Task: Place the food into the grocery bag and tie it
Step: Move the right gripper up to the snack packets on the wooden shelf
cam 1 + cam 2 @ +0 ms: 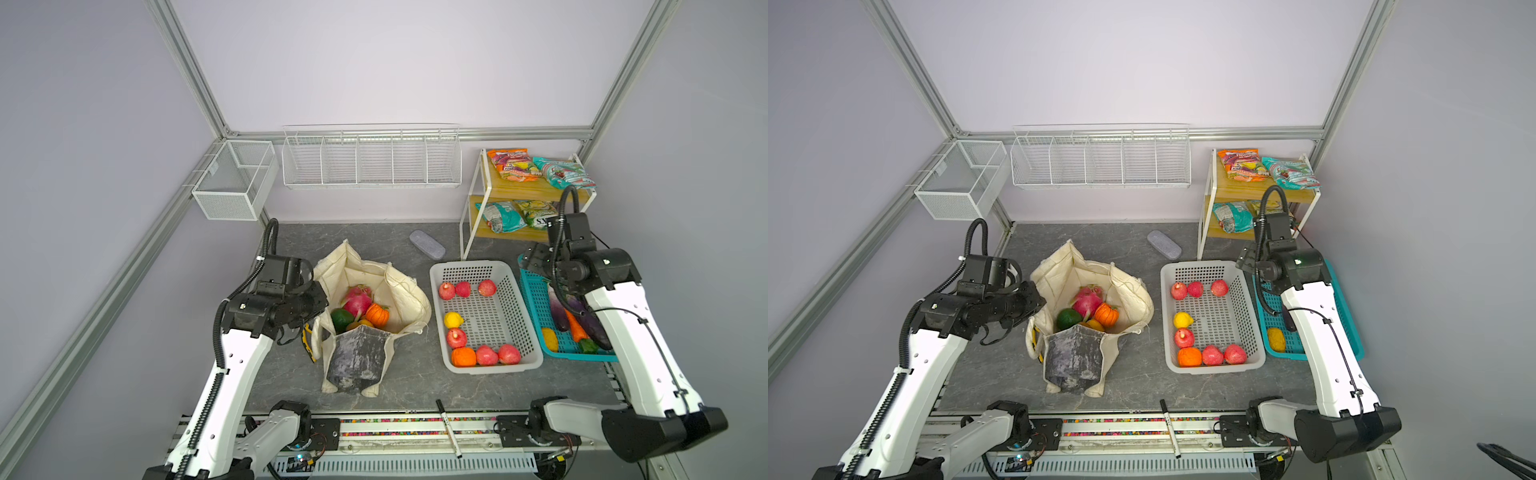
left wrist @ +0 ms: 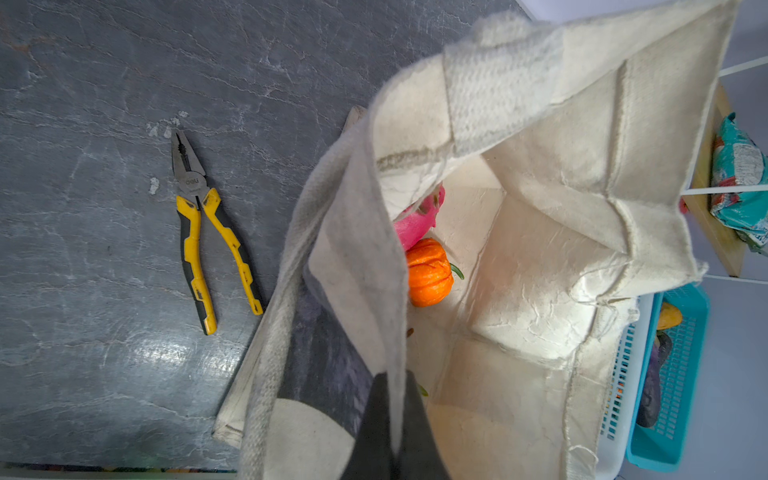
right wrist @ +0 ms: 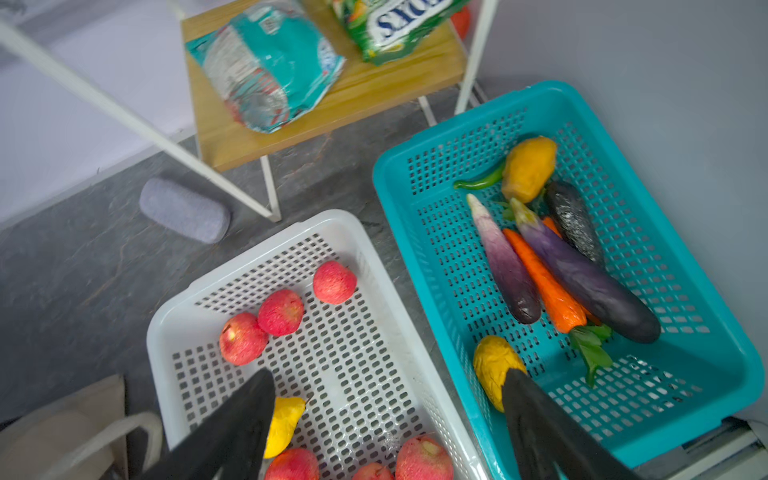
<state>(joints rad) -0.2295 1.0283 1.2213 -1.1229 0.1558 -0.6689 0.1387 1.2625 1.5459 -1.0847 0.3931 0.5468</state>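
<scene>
I see left gripper [image 2: 392, 399] clenched on canvas tote [image 1: 405, 291] rim; tote mid-table, dragon fruit [image 1: 356, 300], pumpkin [image 1: 377, 314] inside; right gripper [image 3: 388, 374] spread wide, empty, above white basket [image 3: 332, 218] and teal basket [image 3: 540, 89]

Pliers [image 2: 192, 183]: a short brand word on the grey joint, reading roughly "deli"; the letters are small.
Green snack packet [image 3: 395, 29]: large dark blue letters on a white band, upside down and cut off by the edge; "S", "X" and "O" can be made out, the whole word cannot.
Teal snack packet [image 3: 266, 66]: fine print, too blurred to read.
Orange snack packet [image 1: 513, 164]: coloured lettering, too small to read.
</scene>
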